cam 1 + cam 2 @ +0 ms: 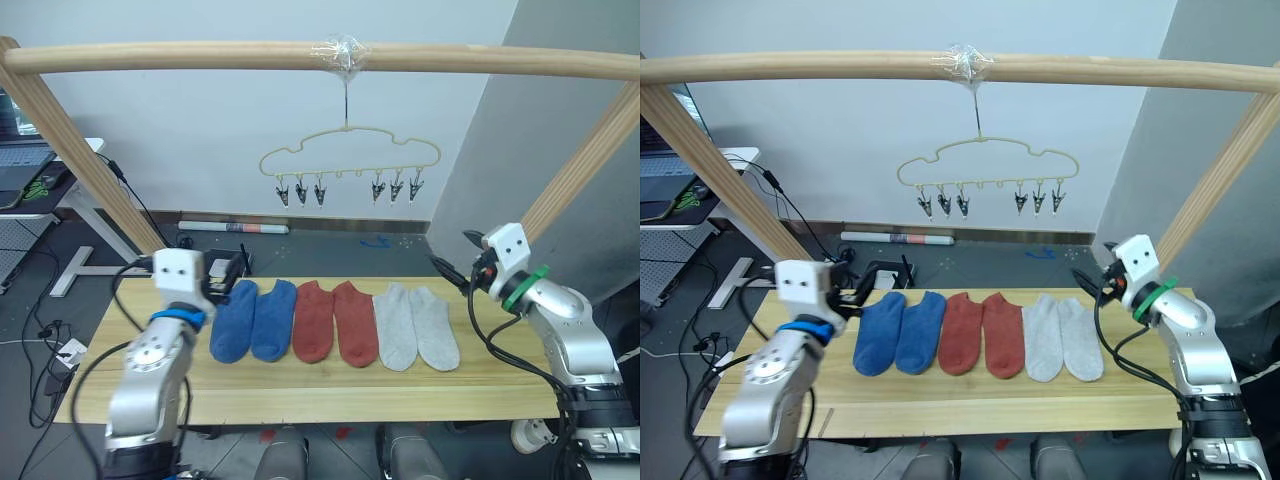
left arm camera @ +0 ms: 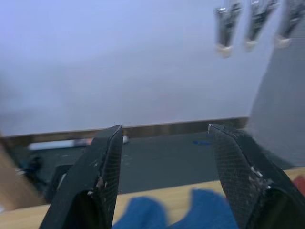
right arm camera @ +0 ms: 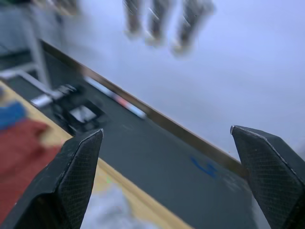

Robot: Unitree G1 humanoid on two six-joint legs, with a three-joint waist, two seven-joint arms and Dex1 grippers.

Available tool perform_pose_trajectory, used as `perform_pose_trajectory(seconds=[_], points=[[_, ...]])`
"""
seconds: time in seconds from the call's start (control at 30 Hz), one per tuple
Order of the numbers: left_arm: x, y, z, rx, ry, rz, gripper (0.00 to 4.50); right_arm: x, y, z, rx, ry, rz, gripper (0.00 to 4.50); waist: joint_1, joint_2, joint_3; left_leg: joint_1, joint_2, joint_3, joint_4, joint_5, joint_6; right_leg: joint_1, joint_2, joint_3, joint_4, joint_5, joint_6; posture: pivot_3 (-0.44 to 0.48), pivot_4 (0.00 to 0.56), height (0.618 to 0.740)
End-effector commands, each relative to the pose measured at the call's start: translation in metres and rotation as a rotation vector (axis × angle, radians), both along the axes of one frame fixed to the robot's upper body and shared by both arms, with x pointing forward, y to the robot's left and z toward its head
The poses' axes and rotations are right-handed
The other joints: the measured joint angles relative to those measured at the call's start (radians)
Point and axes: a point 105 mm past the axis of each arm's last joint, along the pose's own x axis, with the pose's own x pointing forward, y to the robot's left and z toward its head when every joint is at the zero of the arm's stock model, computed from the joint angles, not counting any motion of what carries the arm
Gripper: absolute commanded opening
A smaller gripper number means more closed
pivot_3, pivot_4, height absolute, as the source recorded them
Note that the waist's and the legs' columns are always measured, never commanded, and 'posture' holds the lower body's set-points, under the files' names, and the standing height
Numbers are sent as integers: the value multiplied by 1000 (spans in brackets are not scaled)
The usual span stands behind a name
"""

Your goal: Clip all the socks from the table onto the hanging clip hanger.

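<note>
I saw both grippers released, left gripper (image 2: 164,143) and right gripper (image 3: 167,157) empty; six socks (image 1: 334,322) lay mid-frame on the table (image 1: 300,390); the clip hanger (image 1: 349,157) hung top centre, behind.

Both arms are silver-grey metal with rounded, jointed housings. The left arm (image 1: 150,375) has a blue ring at the wrist, the right arm (image 1: 565,335) a green one. Each wrist carries a white boxy block with 2 dark dots. Black cables loop along both. The fingers (image 2: 97,176) are black, wedge-shaped, finely textured.
</note>
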Motion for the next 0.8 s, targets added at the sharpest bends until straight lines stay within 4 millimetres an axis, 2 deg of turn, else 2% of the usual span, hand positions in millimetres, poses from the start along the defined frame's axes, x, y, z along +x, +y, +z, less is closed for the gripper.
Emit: perform_pose_trajectory(seconds=[0.03,0.17,0.3,0.43,0.53,0.8], points=[[11,-19,9,-2,-64,9,3002,-5,19,24,19,-59,120,4500,0,0,0,0,0,0,0,0,0,0,0,0,0,0,0,68,186,740],[36,-42,11,-16,-112,44,3002,-12,45,37,29,-52,280,4500,-5,0,1,0,0,0,1,0,0,0,0,0,0,0,0,27,189,740],[56,-50,19,-15,-173,122,3002,-21,62,52,20,-87,381,4500,-11,-2,5,0,0,0,1,0,0,0,0,0,0,0,1,-1,194,740],[70,-55,19,-29,-190,150,3002,-22,63,56,9,-92,396,4500,-24,-3,10,-2,0,0,1,0,0,0,0,0,-1,3,7,-29,206,740],[79,-63,22,-32,-210,145,3002,-22,61,61,4,-96,396,4500,-30,-4,16,-4,-1,-1,1,0,0,-2,0,0,-1,3,7,-41,209,740],[95,-67,36,-45,-257,181,3002,-23,58,67,9,-100,374,4500,-35,-3,23,-14,-2,-3,2,0,0,-11,0,-1,0,3,8,-61,215,740]])
